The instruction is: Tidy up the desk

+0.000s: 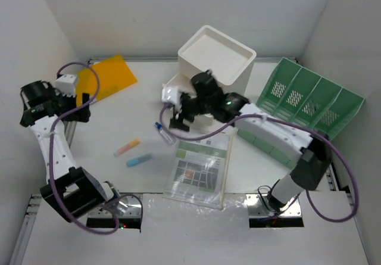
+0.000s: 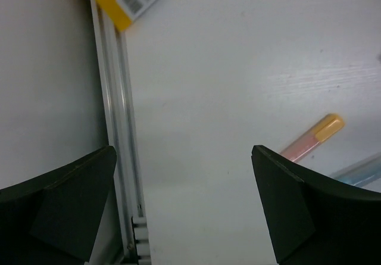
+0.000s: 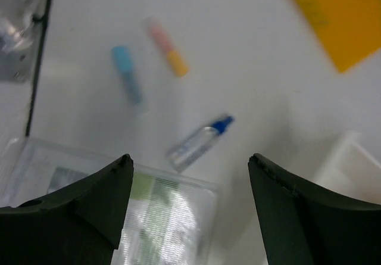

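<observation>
The desk [image 1: 128,113] is a white tabletop with grey rails. On it lie a pink-and-orange highlighter [image 1: 127,147], a blue highlighter [image 1: 139,159], a small clear tube with a blue cap [image 1: 165,133] and a clear sleeve holding a green-headed sheet [image 1: 199,167]. My right gripper [image 1: 180,119] is open and empty above the tube [image 3: 199,141] and the sleeve's far edge [image 3: 149,217]. My left gripper [image 1: 80,110] is open and empty over the desk's left rail [image 2: 116,128], with the pink-and-orange highlighter [image 2: 312,137] to its right.
An orange folder [image 1: 107,77] lies at the back left. A white drawer box [image 1: 217,59] stands at the back middle, right behind my right wrist. A green file rack [image 1: 309,98] lies at the right. White walls close in the left, back and right sides.
</observation>
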`<state>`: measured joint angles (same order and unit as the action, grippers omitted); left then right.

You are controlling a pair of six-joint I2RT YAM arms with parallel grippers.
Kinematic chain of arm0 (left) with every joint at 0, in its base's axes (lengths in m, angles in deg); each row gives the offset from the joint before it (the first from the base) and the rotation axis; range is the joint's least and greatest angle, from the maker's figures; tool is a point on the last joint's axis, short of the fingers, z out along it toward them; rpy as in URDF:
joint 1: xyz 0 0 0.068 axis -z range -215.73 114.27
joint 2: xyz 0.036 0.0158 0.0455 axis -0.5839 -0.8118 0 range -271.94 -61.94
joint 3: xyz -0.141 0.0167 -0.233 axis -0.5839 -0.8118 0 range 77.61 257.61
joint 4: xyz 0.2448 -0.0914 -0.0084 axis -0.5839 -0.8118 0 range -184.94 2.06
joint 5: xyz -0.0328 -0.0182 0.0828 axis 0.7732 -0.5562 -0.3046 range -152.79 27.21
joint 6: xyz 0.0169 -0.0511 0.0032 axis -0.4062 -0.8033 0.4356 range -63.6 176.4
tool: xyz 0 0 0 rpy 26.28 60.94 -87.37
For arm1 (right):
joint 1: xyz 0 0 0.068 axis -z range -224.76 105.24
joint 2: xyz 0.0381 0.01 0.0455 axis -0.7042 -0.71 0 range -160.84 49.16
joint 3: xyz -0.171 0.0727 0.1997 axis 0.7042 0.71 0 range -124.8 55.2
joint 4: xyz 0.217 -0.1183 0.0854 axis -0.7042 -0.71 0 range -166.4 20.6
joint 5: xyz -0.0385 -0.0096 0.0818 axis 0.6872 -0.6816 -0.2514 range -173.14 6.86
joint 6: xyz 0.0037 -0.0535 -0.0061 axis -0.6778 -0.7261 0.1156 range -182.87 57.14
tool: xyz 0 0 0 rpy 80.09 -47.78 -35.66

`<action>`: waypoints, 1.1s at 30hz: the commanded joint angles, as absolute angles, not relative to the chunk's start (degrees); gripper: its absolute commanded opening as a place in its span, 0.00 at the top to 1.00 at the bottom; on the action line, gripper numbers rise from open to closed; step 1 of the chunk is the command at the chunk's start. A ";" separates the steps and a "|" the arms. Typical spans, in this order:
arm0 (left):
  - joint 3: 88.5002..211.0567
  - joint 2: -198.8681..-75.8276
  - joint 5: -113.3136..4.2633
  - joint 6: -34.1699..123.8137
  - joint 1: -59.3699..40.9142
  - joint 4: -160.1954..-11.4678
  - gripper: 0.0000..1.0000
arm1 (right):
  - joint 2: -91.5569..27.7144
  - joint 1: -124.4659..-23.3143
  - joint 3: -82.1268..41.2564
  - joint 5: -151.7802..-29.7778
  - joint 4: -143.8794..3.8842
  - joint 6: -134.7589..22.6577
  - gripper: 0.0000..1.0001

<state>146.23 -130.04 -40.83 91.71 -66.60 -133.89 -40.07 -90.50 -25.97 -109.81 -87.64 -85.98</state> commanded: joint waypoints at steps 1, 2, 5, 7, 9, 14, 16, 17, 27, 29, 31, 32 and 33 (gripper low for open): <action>146.43 -131.80 -29.31 99.37 -75.52 -138.98 0.05 | -49.16 -99.68 -26.00 -115.22 -98.56 -101.51 0.24; 146.34 -132.16 -28.60 99.82 -77.37 -139.35 0.05 | -51.97 -100.65 -29.84 -115.48 -99.71 -101.45 0.24; 144.15 -131.82 -27.99 99.56 -77.74 -138.39 0.06 | -63.14 -102.33 -35.83 -116.10 -96.84 -97.15 0.23; 142.48 -131.29 -27.02 99.03 -77.74 -137.95 0.06 | -71.92 -103.03 -42.49 -116.27 -96.73 -95.30 0.23; 141.16 -130.85 -27.45 98.85 -77.65 -137.68 0.06 | -77.46 -104.61 -47.70 -115.58 -98.83 -95.21 0.23; 138.61 -128.83 -29.91 98.33 -77.74 -134.87 0.05 | -85.57 -107.60 -50.63 -109.34 -94.29 -93.02 0.24; 137.90 -128.30 -30.62 98.06 -77.74 -133.82 0.05 | -86.10 -107.78 -47.91 -109.15 -89.54 -90.65 0.28; 137.73 -128.21 -30.71 98.06 -77.65 -133.64 0.05 | -86.37 -107.78 -47.29 -107.85 -88.75 -90.12 0.31; 136.67 -128.13 -30.44 99.82 -77.65 -131.97 0.05 | -77.24 -110.50 -30.61 -110.45 -78.65 -91.88 1.00; 136.23 -128.21 -30.44 100.08 -77.74 -131.71 0.05 | -71.20 -110.51 -27.87 -113.53 -72.26 -87.33 1.00; 135.80 -128.30 -30.62 100.35 -77.74 -131.44 0.05 | -66.27 -109.98 -24.18 -115.92 -67.23 -84.15 1.00; 135.79 -128.39 -30.62 100.43 -77.74 -131.53 0.05 | -60.93 -109.80 -22.95 -116.01 -62.51 -80.65 1.00; 135.71 -128.39 -30.79 100.52 -77.74 -131.62 0.05 | -58.01 -109.28 -19.63 -113.14 -59.33 -78.18 1.00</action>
<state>135.98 -129.73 -31.63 98.95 -77.77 -133.50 -70.41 -110.04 -22.34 -111.50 -74.64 -86.00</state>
